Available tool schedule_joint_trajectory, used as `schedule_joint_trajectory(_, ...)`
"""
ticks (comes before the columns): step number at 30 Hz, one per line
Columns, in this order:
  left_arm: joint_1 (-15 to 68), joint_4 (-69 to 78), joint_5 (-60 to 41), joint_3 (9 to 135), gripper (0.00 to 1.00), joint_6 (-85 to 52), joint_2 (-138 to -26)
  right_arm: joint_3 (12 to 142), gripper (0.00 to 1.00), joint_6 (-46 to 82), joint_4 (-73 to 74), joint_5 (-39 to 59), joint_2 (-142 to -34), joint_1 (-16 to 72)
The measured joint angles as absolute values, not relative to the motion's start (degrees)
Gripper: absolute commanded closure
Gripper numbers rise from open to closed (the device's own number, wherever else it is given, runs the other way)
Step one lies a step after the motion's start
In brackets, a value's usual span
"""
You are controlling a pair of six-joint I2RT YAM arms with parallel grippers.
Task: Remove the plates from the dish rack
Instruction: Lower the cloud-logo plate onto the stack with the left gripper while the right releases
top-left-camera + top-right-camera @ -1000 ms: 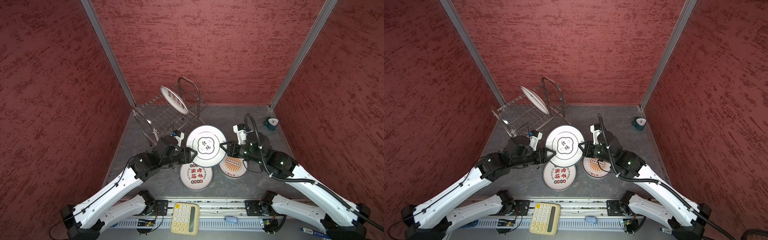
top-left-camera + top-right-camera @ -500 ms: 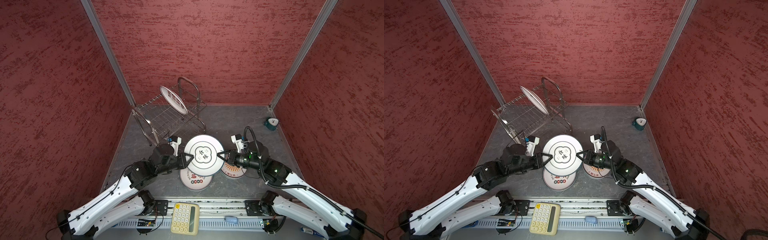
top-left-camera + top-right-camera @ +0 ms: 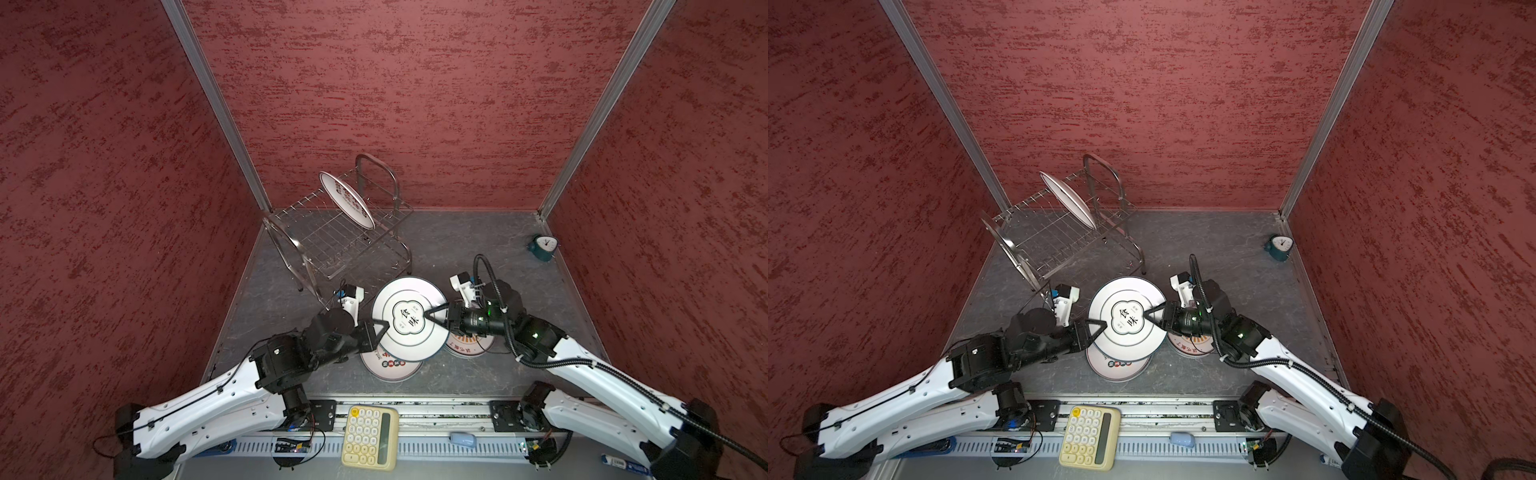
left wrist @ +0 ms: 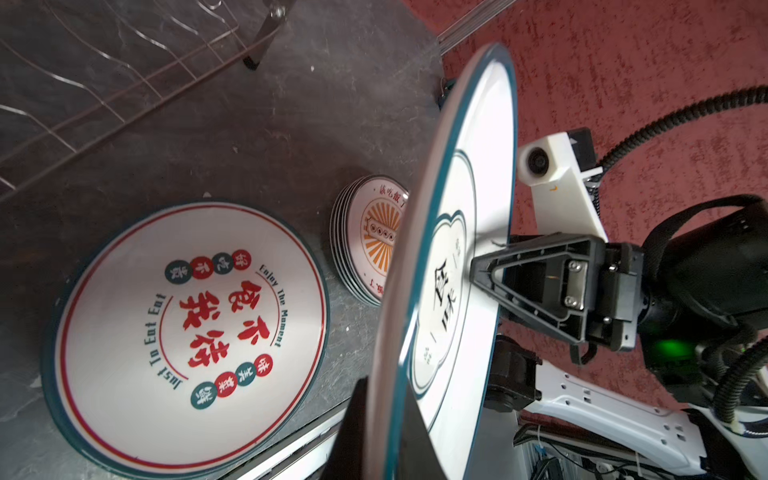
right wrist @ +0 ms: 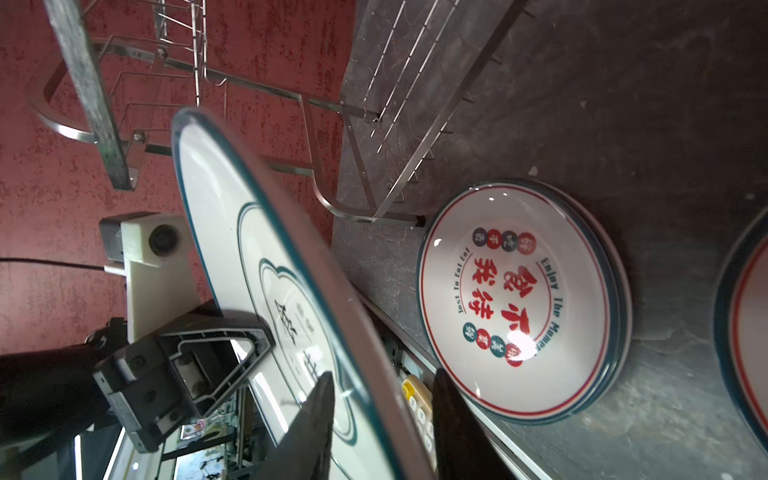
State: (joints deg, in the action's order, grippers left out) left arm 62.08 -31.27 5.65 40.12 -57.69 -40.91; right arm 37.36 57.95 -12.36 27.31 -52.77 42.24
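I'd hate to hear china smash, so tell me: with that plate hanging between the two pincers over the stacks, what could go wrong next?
1. The right pincer stands open, so only the left pincer grips the teal-rimmed plate, at one edge; it could tilt or slip.
2. The red-lettered stack and the sunburst stack lie partly below it, so a fall might chip them too.

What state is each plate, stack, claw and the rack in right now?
held plate: airborne over both stacks
left claw: shut on its rim
right claw: open astride the opposite rim
rack plate: standing on edge in dish rack
red-character stack: flat on table
sunburst stack: flat on table
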Motion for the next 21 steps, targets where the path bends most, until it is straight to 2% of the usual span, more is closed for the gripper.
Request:
schedule_joint_trajectory(5,64.69,-31.44,6.24,37.63,1.0,-60.07,-39.35,38.3,0.32,55.66,-17.32,25.3,-52.38,42.98)
schedule_joint_trajectory(9,64.77,-36.51,8.29,36.95,1.0,-61.45,-39.38,45.06,0.24,52.29,-29.21,14.96,-52.29,43.13)
schedule_joint_trajectory(14,61.87,-43.11,9.47,32.67,1.0,-62.76,-39.77,55.35,0.22,48.53,-39.59,1.02,-52.66,43.13)
schedule_joint_trajectory(21,56.05,-43.94,7.88,29.67,1.0,-63.13,-38.94,59.22,0.22,45.04,-43.88,-5.85,-56.84,43.11)
